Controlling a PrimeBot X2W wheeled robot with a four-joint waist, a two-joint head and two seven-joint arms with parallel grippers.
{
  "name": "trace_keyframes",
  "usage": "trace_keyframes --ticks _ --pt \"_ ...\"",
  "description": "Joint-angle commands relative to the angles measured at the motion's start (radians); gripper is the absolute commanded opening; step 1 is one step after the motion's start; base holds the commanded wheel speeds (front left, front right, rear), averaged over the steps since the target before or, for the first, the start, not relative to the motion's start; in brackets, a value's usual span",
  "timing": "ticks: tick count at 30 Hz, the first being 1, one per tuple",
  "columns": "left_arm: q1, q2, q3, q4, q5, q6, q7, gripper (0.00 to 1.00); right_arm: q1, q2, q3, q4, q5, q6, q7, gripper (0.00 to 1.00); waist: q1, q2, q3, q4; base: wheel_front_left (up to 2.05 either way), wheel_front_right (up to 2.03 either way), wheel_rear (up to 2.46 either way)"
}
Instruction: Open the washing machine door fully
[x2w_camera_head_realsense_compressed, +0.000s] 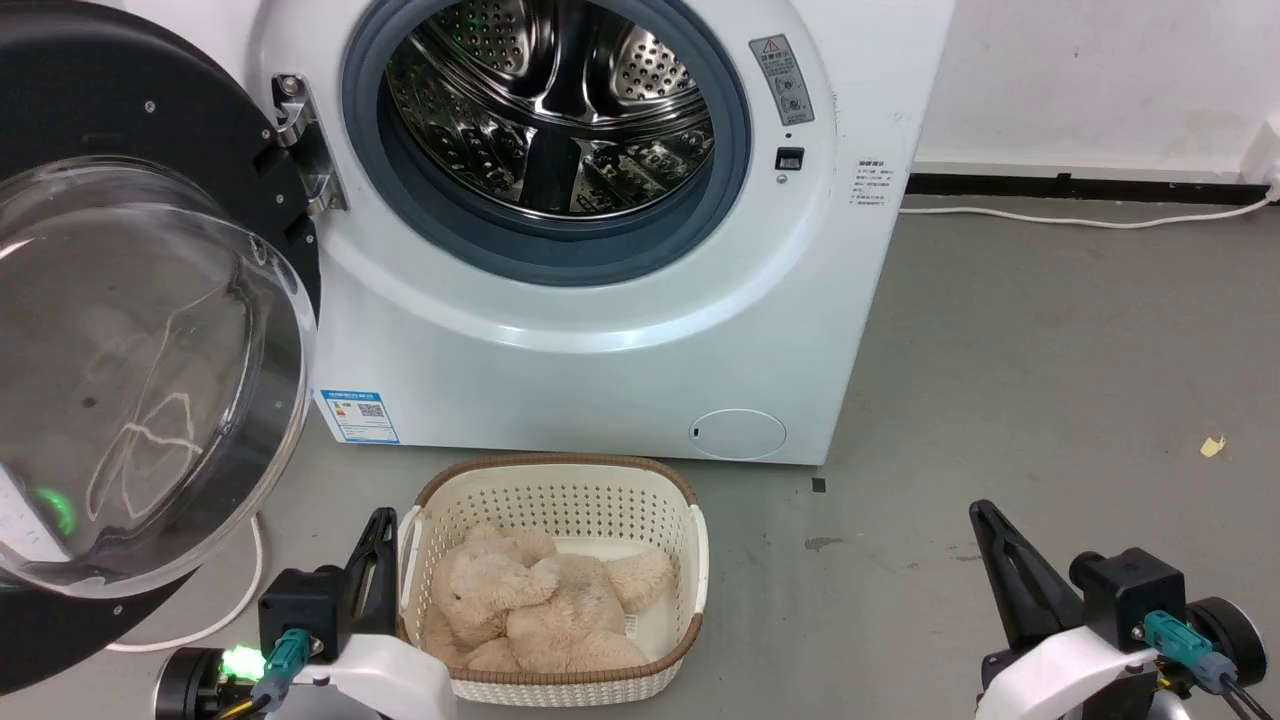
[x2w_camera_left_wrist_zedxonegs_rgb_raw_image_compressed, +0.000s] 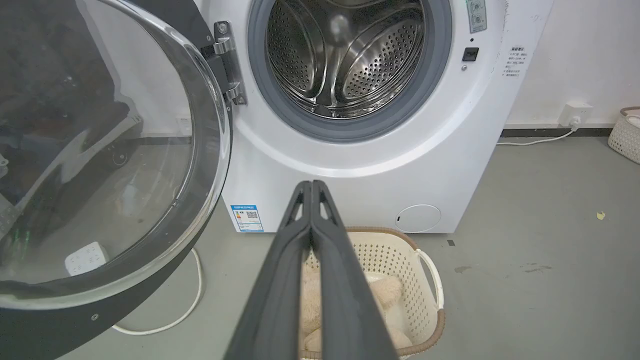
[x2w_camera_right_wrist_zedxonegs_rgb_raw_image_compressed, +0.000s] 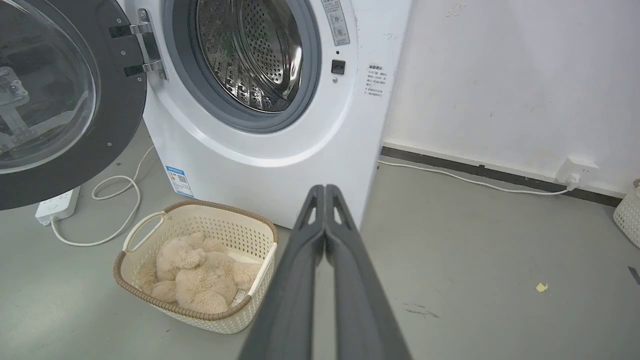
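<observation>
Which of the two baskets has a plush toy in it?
The brown-rimmed basket in front of the washer, holding a beige plush toy; the other basket sits by the wall.

Rim of washing machine door (x2w_camera_head_realsense_compressed: 150, 370) cut off at left edge, warning sticker (x2w_camera_head_realsense_compressed: 781, 78) print illegibly small

washing machine (x2w_camera_head_realsense_compressed: 600, 370): was white
washing machine door (x2w_camera_head_realsense_compressed: 150, 350): was glossy black
basket (x2w_camera_head_realsense_compressed: 560, 505): was cream, perforated, brown-rimmed
toy (x2w_camera_head_realsense_compressed: 540, 610): was beige

door (x2w_camera_head_realsense_compressed: 150, 380) blocking left, drum (x2w_camera_head_realsense_compressed: 550, 110) clear, basket (x2w_camera_head_realsense_compressed: 560, 463) below
</observation>
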Motion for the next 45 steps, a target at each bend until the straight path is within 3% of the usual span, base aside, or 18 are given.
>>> trace_keyframes --ticks 1,45 --pt "-0.015 0.0 0.0 -0.004 0.003 -0.004 0.0 0.0 -0.012 0.0 0.0 0.002 -0.008 -0.001 0.0 0.0 -0.0001 -0.0001 0.0 0.0 0.0 0.0 0.0" --pt "-0.015 0.0 0.0 -0.004 0.003 -0.004 0.0 0.0 -0.012 0.0 0.0 0.002 -0.008 -0.001 0.0 0.0 -0.0001 -0.0001 0.0 0.0 0.0 0.0 0.0"
